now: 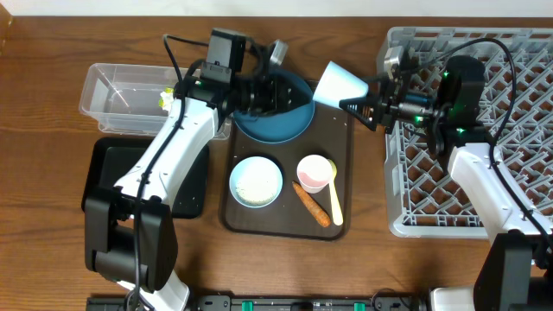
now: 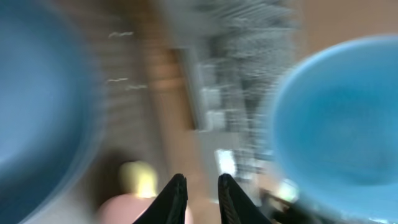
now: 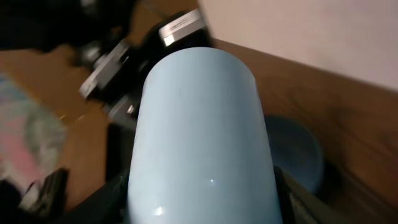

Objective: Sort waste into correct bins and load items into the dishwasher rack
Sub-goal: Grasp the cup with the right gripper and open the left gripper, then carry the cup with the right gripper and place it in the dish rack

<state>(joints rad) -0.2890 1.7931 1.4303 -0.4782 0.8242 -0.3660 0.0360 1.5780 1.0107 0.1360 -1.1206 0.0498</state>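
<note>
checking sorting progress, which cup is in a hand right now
The light blue cup: the right hand holds it tipped on its side, while the pink cup stands upright on the brown tray, ungripped.

Overhead view evenly lit and sharp; left wrist view smeared by motion blur.

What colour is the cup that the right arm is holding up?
The cup is plain light blue, clearest in the right wrist view.
</note>
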